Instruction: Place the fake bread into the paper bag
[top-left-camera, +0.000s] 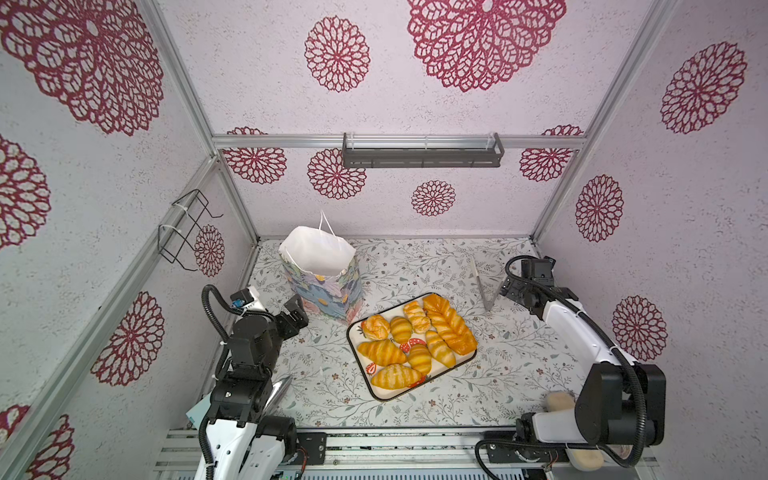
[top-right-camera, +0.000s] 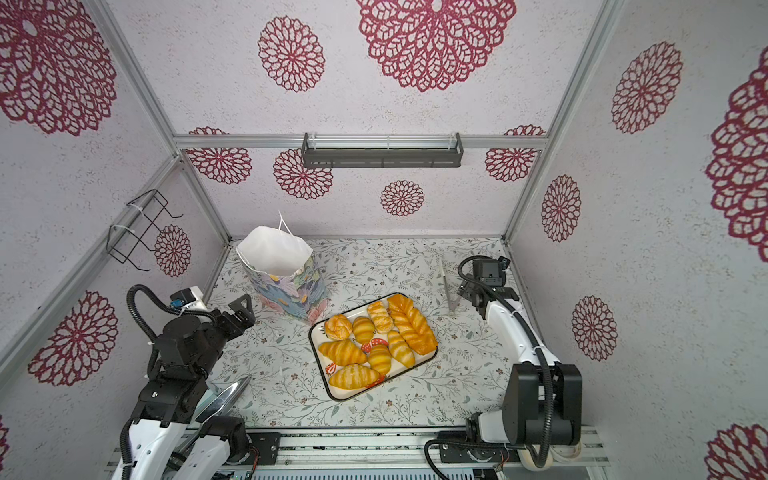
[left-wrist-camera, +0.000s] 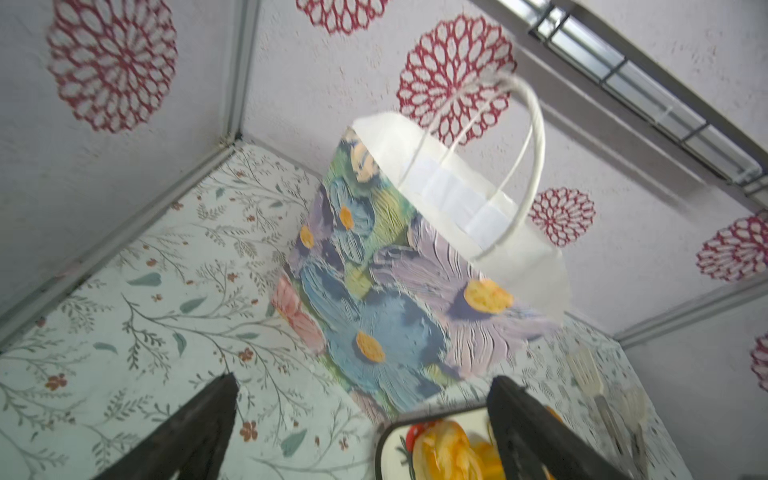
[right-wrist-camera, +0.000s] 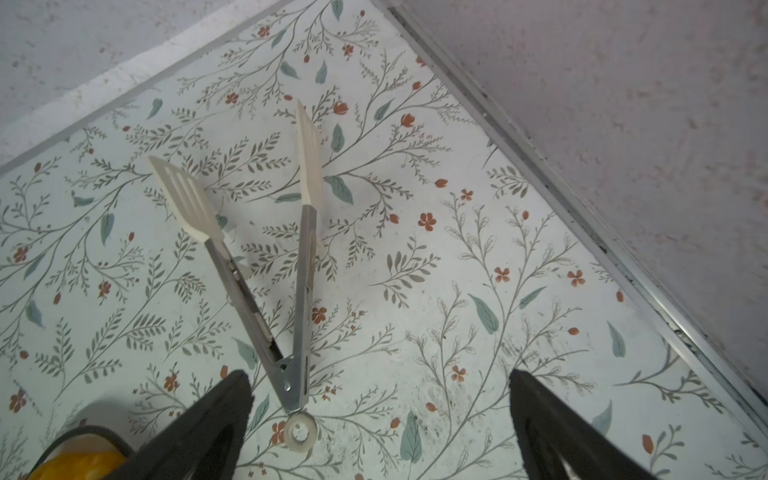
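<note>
Floral tabletop (top-left-camera: 519, 374) bears the upright paper bag (top-left-camera: 328, 291); strawberry tray (top-left-camera: 354, 338) just beside it; tongs (right-wrist-camera: 308, 249) well apart.

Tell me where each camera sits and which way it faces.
Both top views: high above the near edge, looking down at the cream strawberry-print tray of golden toy bread; left hand and right hand show.
Left wrist: behind the open left hand, facing the tall pastel flower-print paper bag.
Right wrist: behind the open right hand, looking down at steel tongs with cream slotted tips.
Shared: both wrist views catch a corner of that tray.
</note>
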